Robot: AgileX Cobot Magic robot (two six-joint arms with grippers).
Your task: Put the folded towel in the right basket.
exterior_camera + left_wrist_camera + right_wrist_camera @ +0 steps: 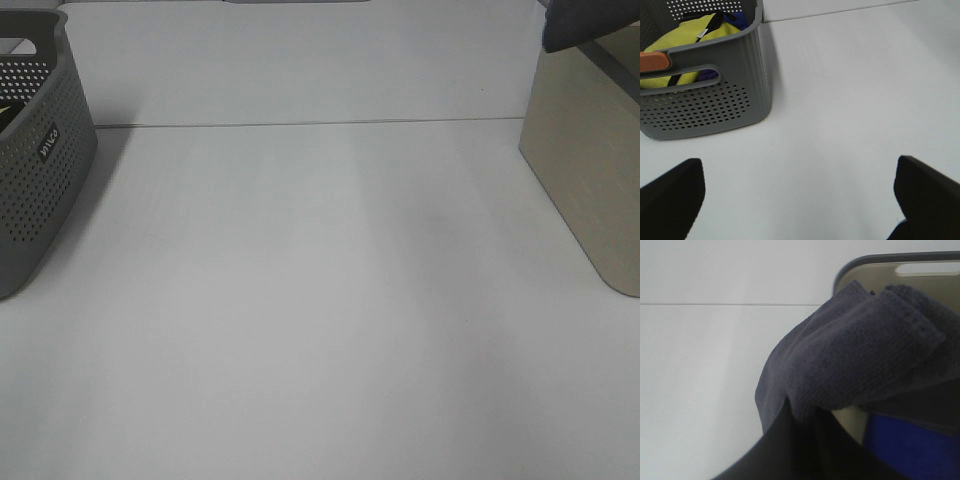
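The folded towel (590, 22) is dark grey and hangs at the top right corner of the exterior high view, above the beige right basket (590, 170). In the right wrist view my right gripper (802, 440) is shut on the towel (860, 355), whose folds hang in the air above the basket. The right arm itself is outside the exterior high view. My left gripper (800, 195) is open and empty above the white table, with its dark fingers (670, 195) far apart.
A grey perforated basket (40, 170) stands at the left edge; the left wrist view (715, 105) shows yellow cloth (695, 35) inside it. A blue cloth (910, 445) lies in the right basket. The white table (320, 300) lies between the baskets.
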